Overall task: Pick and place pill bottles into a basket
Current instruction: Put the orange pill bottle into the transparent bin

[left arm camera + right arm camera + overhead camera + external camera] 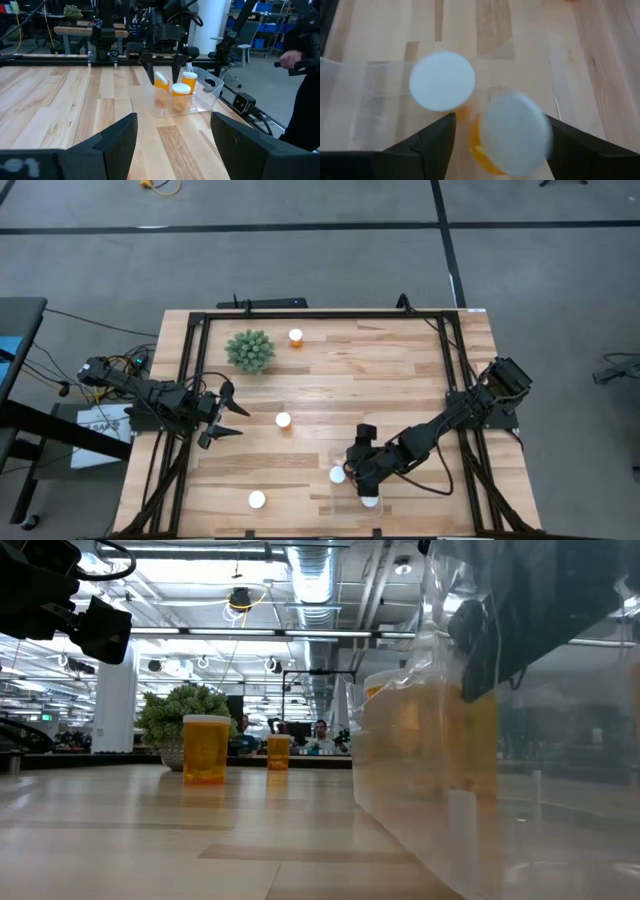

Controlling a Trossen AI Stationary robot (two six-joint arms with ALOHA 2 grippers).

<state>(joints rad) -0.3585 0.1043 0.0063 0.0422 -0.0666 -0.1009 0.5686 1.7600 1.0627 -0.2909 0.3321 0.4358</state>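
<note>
The clear basket (pixel 350 488) stands near the table's front edge, right of middle. My right gripper (pixel 358 468) hovers over it, pointing down, fingers open. A pill bottle (pixel 512 132) with a blurred white cap sits tilted between its fingers, and it also shows in the left wrist view (pixel 161 84). Two more bottles (pixel 181 95) (pixel 189 80) stand upright in the basket. Three bottles stand on the table: at the far side (pixel 296 337), at the middle (pixel 283 420) and at the front (pixel 257 500). My left gripper (pixel 243 421) is open and empty at the table's left, facing the basket. My right gripper's fingers stand apart on either side of the tilted bottle's cap (pixel 520 125), coming from above. Whether either finger touches the cap, I cannot tell. The bottle's body is inside the basket walls.
A spiky green plant (pixel 250 351) stands at the far left beside the far bottle. A black metal frame (pixel 320 314) runs around the table's edges. In the low view the basket wall (pixel 450 780) fills the right half, close to the camera.
</note>
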